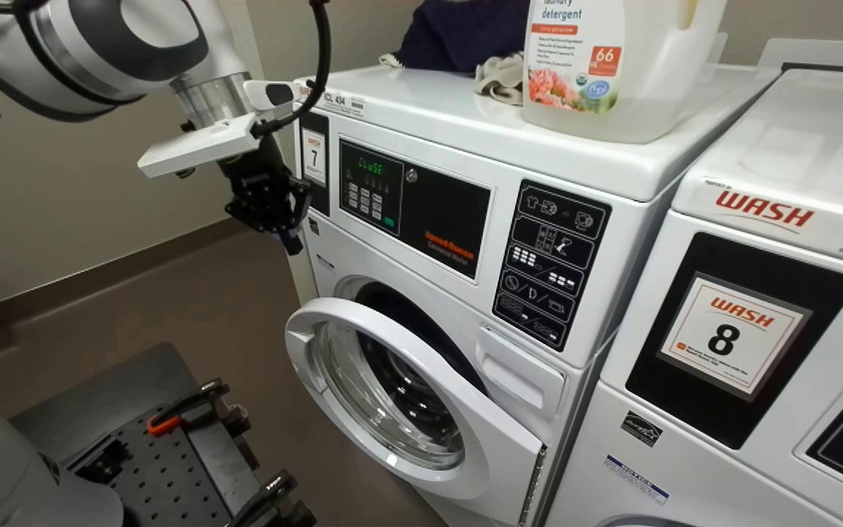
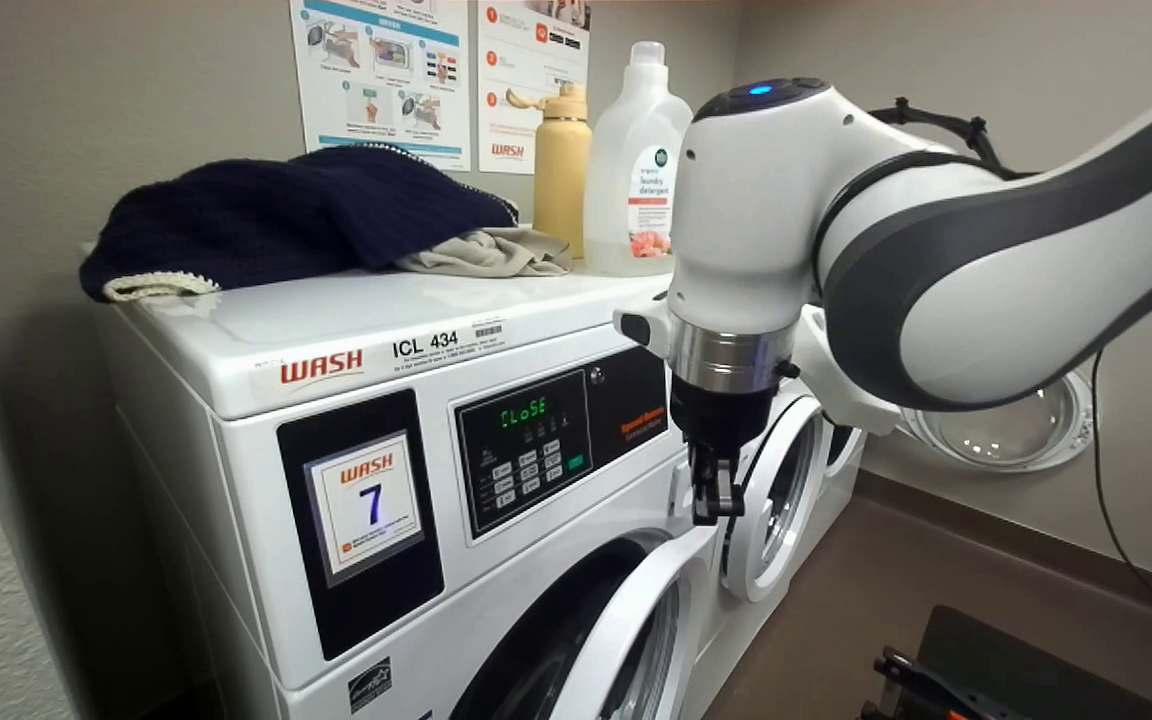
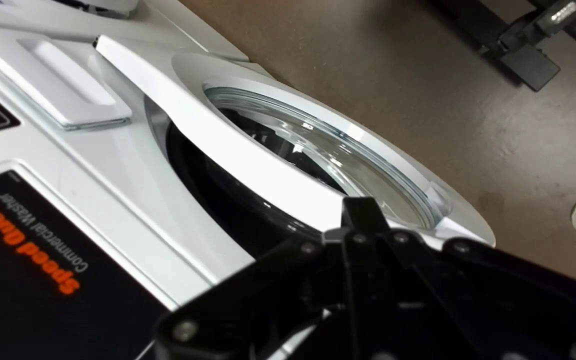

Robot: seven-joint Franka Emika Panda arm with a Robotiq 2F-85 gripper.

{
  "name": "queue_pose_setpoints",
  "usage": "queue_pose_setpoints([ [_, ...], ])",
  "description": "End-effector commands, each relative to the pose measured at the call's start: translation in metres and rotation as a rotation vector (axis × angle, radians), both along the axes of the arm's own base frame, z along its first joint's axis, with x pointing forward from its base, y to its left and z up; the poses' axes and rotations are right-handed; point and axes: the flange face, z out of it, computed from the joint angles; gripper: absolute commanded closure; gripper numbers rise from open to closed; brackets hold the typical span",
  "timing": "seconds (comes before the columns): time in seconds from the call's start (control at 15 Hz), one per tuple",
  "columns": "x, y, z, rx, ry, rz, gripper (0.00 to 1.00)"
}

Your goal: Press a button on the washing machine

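Observation:
The white washing machine (image 1: 421,282) with label 7 stands in both exterior views (image 2: 466,610), and its front fills the left of the wrist view (image 3: 103,170). Its round door (image 1: 498,446) is open. The dark keypad (image 1: 365,201) shows green "CLOSE" letters, also in an exterior view (image 2: 528,470); the wrist view shows only the panel's "Speed Queen" part (image 3: 23,305). My gripper (image 1: 293,245) points down in front of the machine, apart from the panel (image 2: 716,505). In the wrist view its fingertips (image 3: 353,220) are together and empty, above the door.
A machine labelled 8 (image 1: 729,183) stands beside it. Detergent (image 1: 612,73), dark blue cloth (image 2: 306,215) and a yellow bottle (image 2: 561,170) sit on top. The open door juts out below the gripper. A black cart (image 1: 173,468) stands on the floor.

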Motion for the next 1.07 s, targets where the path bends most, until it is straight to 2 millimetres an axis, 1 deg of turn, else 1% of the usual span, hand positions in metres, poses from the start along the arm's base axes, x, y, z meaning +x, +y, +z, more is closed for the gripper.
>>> queue_pose_setpoints([
  [0.0, 0.014, 0.004, -0.011, -0.081, 0.055, 0.179, 1.00],
  [0.27, 0.022, 0.002, -0.019, -0.176, 0.101, 0.384, 1.00],
  [0.47, 0.026, 0.008, -0.017, -0.248, 0.088, 0.538, 1.00],
  [0.73, 0.029, 0.023, -0.001, -0.292, -0.059, 0.709, 1.00],
  [1.0, 0.028, 0.039, 0.002, -0.271, -0.167, 0.820, 1.00],
])
